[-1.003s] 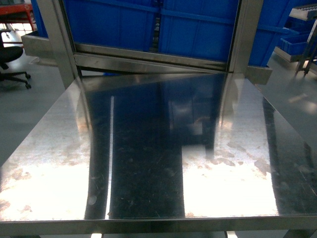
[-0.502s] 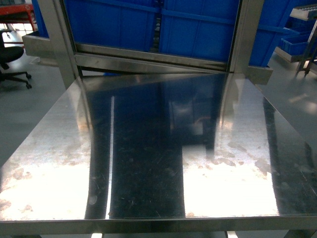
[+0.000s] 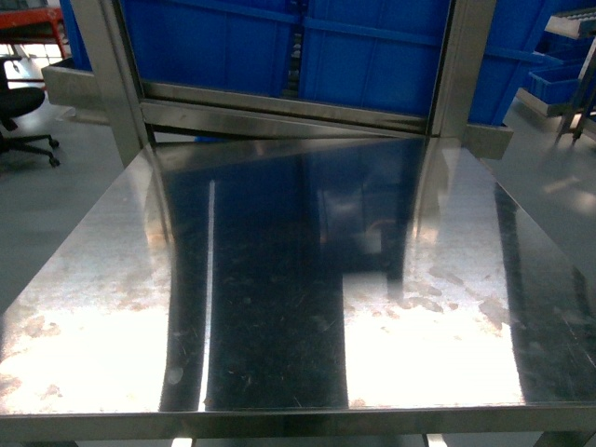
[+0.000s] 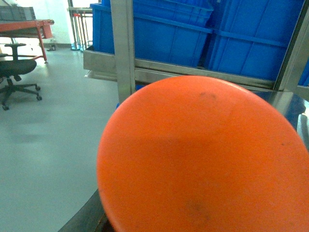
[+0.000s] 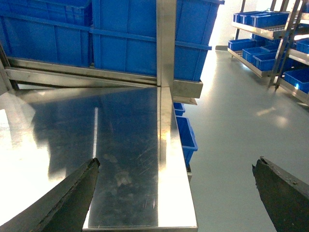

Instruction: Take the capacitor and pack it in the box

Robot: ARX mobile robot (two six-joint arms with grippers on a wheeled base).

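Note:
A large smooth orange rounded object (image 4: 203, 159) fills most of the left wrist view, very close to the camera. It hides the left gripper's jaws, and I cannot tell whether it is the capacitor or whether it is held. The box is out of view in every frame. My right gripper (image 5: 176, 163) is open, its dark fingers (image 5: 72, 193) spread wide over the right front edge of the steel table (image 5: 125, 130), with nothing between them. No gripper shows in the head view, where the steel table (image 3: 279, 279) carries nothing.
Big blue plastic bins (image 3: 372, 56) stand on a steel rack behind the table. Small blue bins (image 5: 186, 135) sit low beside the table's right edge. Shelves with blue bins (image 5: 270, 38) stand far right, and an office chair (image 3: 19, 112) far left on grey floor.

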